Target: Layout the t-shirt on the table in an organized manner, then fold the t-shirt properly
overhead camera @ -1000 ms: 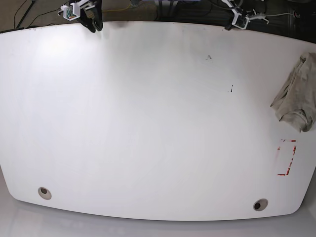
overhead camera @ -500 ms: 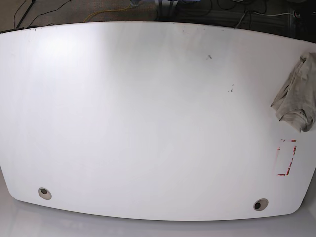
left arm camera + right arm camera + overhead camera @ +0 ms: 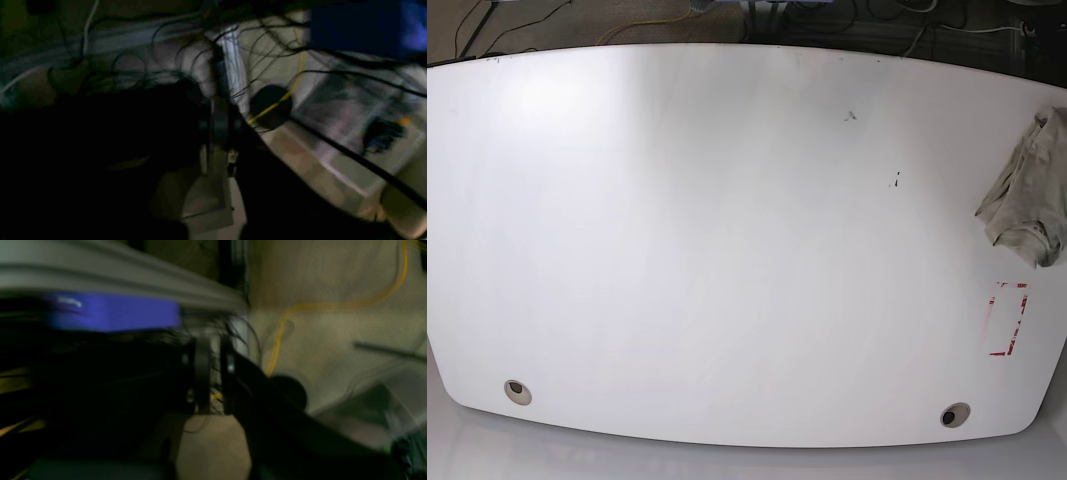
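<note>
- The shirt [image 3: 1027,192] lies in a crumpled heap at the far right edge of the table [image 3: 727,250], as the base view shows it.
- It sits just above the red dashed mark [image 3: 1007,320]. The two do not touch.
- The rest of the table is bare white, with two small grey holes [image 3: 517,390] near the front edge.
- No arm shows in the base view, and nothing touches the shirt.
- The left gripper [image 3: 220,133] shows only in its own dark, blurry wrist view. Its fingers look pressed close together with nothing between them, but the view is too dim to be sure.
- The right gripper [image 3: 213,373] shows in its wrist view too. Its two dark fingers stand side by side with only a thin gap, and they hold nothing.
- Both wrist views show cables, floor and other clutter, not the table.
- I think the task has not really started. The shirt is not spread out, and no fold is made.
- Left to do: reach the shirt, pull it to the middle, lay it flat, then fold it.
</note>
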